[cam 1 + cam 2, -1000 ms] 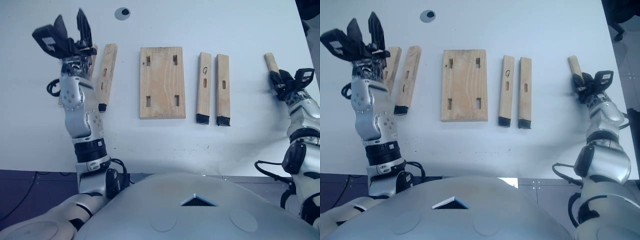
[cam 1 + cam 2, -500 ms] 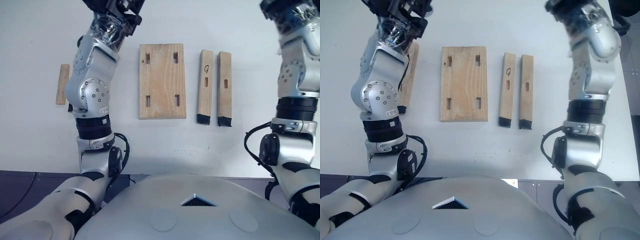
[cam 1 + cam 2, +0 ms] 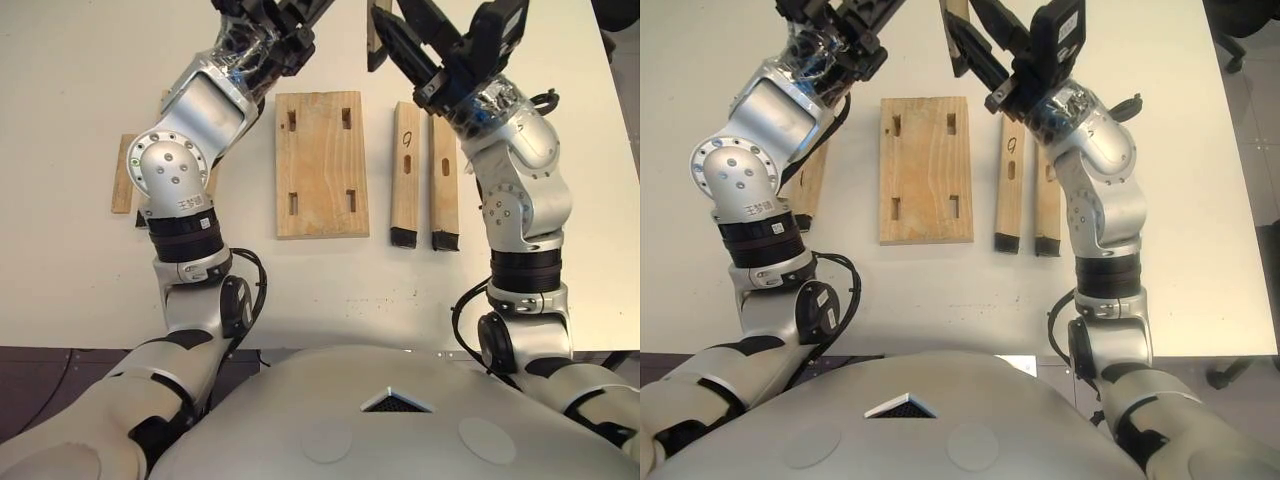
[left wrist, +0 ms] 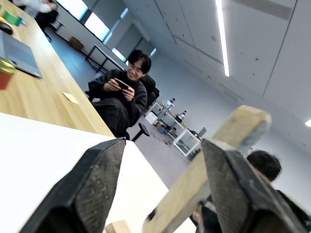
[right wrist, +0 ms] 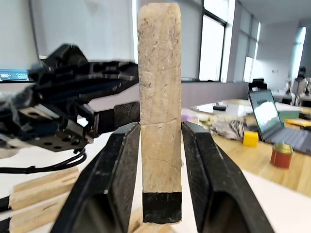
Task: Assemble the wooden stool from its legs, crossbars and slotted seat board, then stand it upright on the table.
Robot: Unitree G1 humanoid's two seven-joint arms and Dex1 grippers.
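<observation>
Two legs [image 3: 407,170] lay right of the seat board [image 3: 318,165] on the table [image 3: 80,60]. Over its far side the right gripper [image 5: 160,127] clenched a third leg [image 5: 159,73]; the left gripper [image 4: 163,145], beside it, gaped open.

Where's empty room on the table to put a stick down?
Bare: the table strip in front of the seat board, and the left end beyond the short stick. Crowded: by the two lying legs, under the right arm.

Rough unpainted grainy wood seat board [image 3: 318,165], black-tipped wooden legs [image 3: 406,170], smooth matt white table [image 3: 60,100]
</observation>
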